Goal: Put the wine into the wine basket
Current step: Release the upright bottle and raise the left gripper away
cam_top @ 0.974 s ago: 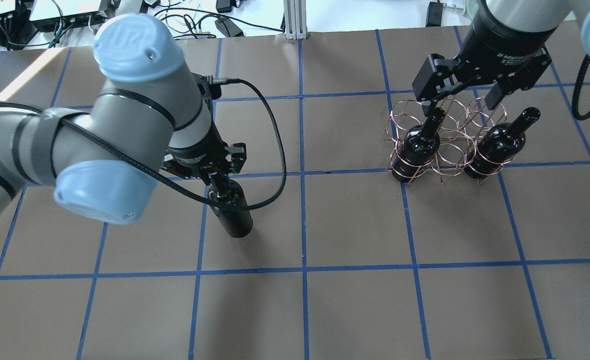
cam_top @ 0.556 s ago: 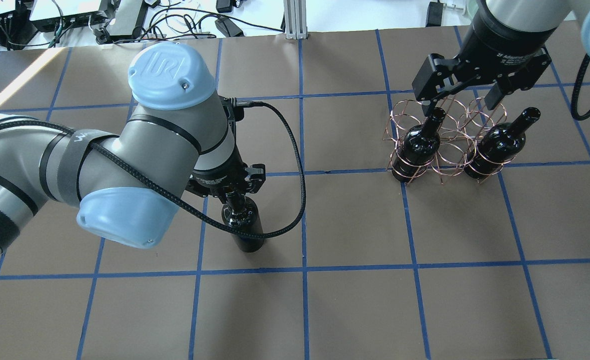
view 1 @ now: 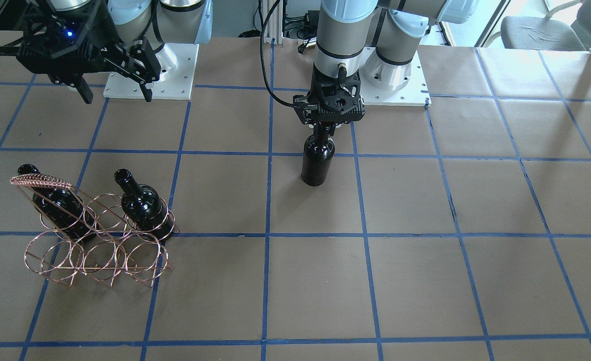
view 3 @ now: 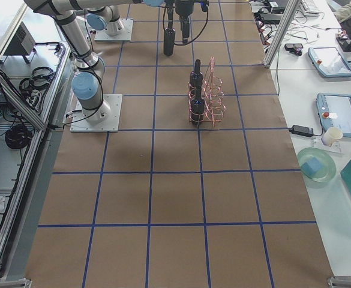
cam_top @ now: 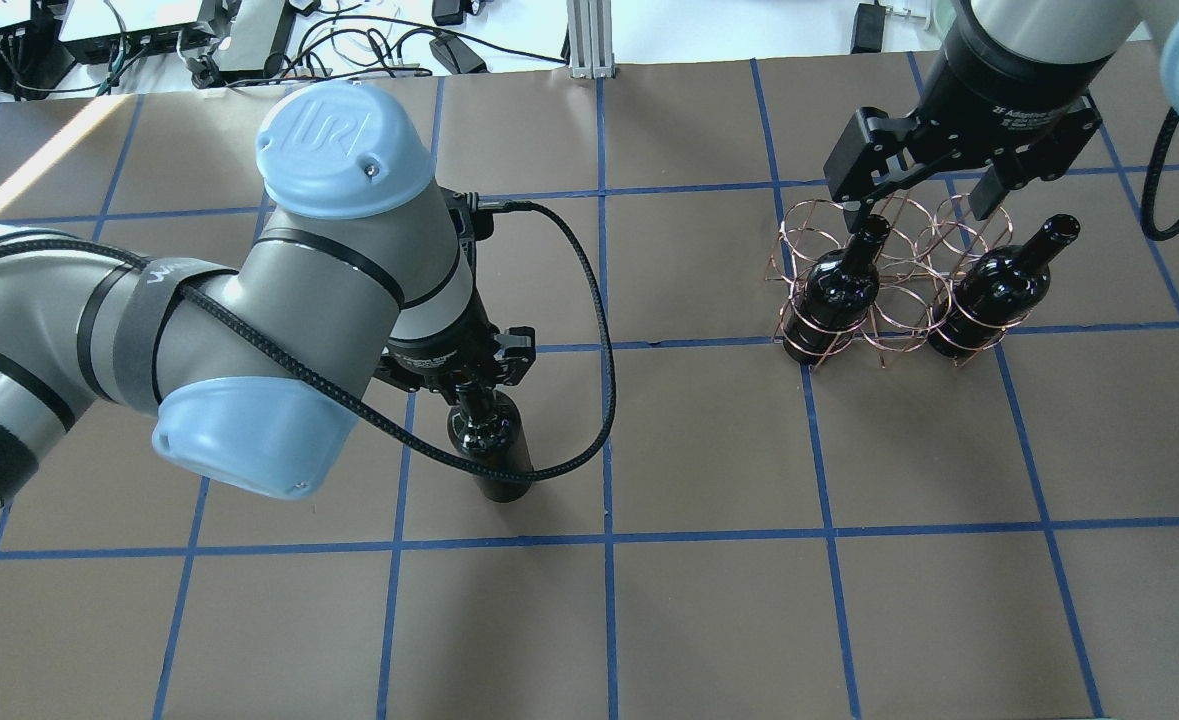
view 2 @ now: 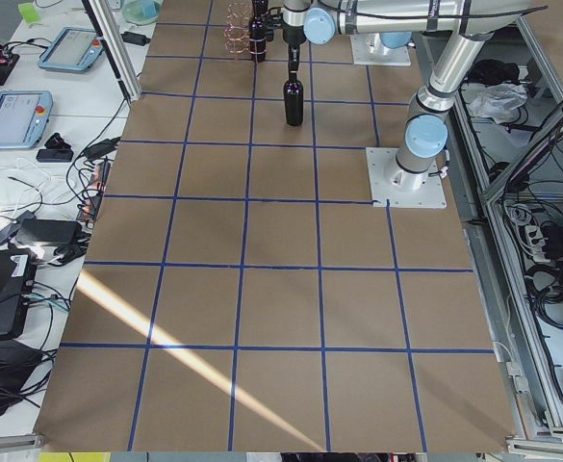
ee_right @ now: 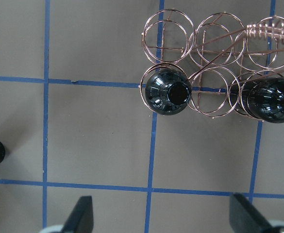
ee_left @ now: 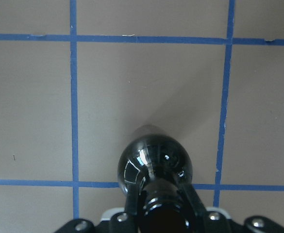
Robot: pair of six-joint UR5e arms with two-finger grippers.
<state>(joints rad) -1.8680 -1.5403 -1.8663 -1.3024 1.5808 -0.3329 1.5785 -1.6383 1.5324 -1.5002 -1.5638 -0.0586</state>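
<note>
Overhead exterior: left tool is pinching the wine by the neck, well apart from the wine basket.
You've got the wine upright, straight below that tool; can't tell if its base touches the surface. The wine basket sits below the right tool, off to the left tool's right. Right tool's fingers are spread wide and grip nothing. A second bottle and a third bottle stand in the end rings of the basket row nearer the robot, one ring between them, necks up.
</note>
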